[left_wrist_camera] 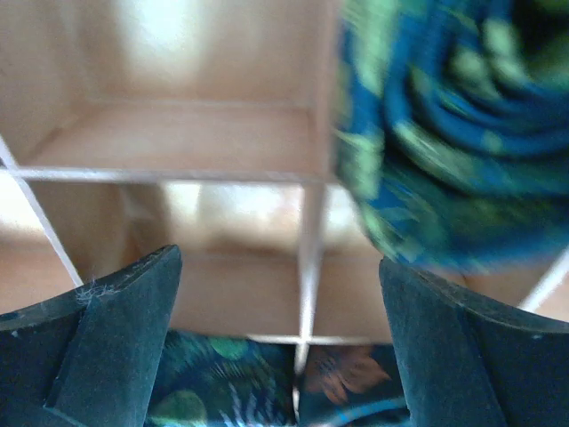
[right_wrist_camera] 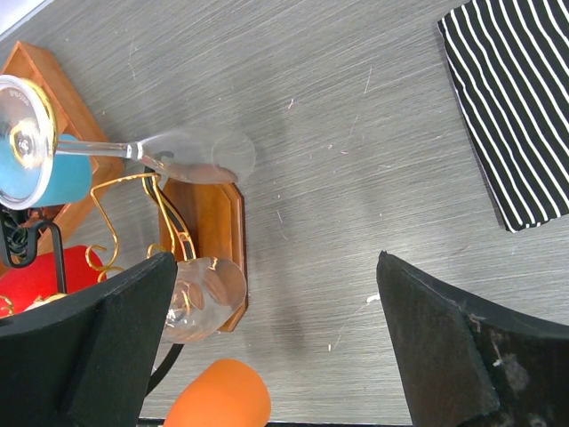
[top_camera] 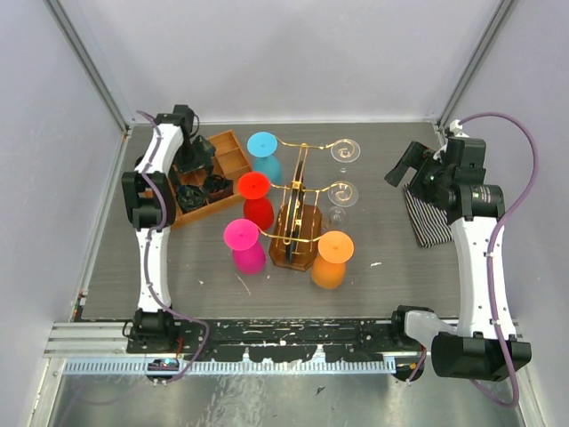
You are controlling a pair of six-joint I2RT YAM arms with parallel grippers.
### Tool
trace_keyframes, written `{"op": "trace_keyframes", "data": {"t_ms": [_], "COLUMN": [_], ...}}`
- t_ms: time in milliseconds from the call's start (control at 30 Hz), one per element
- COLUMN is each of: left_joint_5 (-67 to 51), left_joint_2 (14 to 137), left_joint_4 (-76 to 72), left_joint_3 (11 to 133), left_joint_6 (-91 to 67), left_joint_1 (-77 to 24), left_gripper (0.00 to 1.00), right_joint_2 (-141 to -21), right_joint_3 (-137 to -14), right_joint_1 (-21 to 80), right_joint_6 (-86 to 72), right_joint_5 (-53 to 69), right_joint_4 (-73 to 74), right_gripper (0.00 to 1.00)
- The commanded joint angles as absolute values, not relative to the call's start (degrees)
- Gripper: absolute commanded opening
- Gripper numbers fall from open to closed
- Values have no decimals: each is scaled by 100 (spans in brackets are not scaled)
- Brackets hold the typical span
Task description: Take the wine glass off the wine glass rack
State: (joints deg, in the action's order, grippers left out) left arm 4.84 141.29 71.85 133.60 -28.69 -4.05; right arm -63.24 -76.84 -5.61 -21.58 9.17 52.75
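Two clear glasses (top_camera: pixel 341 194) hang upside down on the right hooks of the rack (top_camera: pixel 295 242) at mid-table, coloured glasses (top_camera: pixel 258 185) on the rest. The right gripper (top_camera: pixel 411 169) hangs spread and empty near a striped cloth (top_camera: pixel 428 224). The left gripper (left_wrist_camera: pixel 276 267), also spread, hovers over the tray (top_camera: pixel 233 153), whose compartments hold rolled cloths (left_wrist_camera: pixel 444 133)

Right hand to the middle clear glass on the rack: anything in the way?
Nothing visible. Only tabletop separates the open right hand from the middle clear glass on the wine glass rack; the striped cloth lies aside.
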Motion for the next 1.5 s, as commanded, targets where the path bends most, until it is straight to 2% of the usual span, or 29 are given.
{"op": "trace_keyframes", "data": {"t_ms": [0,167,300,400,700,933,1100,1300,1467], "left_joint_5": [657,489,272,15,402,1148,689,1337,237], "left_joint_2": [14379,14898,14781,14329,11983,9919,9724,9510,10427], "left_joint_4": [6946,7337,7093,6457,4245,2441,2435,2664,3931], "left_joint_3": [13475,13938,13416,12438,8716,6418,6922,8093,9569], "left_joint_6": [-2973,-2947,-3381,-4087,-6339,-7378,-7010,-5674,-4293], "left_joint_1": [-184,-171,-7,244,954,1276,1187,565,352], "left_gripper": [100,99,99,99,99,99,99,99,99], "right_joint_2": [-6231,-6237,-6234,-6211,-6189,-6149,-6180,-6095,-6049], "right_joint_3": [-7695,-7709,-7695,-7653,-7565,-7449,-7454,-7443,-7412], "right_joint_1": [-520,-519,-520,-511,-462,-405,-396,-402,-403], "right_joint_6": [-2203,-2197,-2167,-2150,-2072,-2030,-2043,-2040,-2029], "right_joint_5": [1051,1071,1097,1100,1117,1092,1212,1178,1184], "right_joint_4": [5067,5087,5132,5145,5155,5113,5109,5141,5150], "right_gripper": [100,100,100,100,100,100,100,100,100]}}
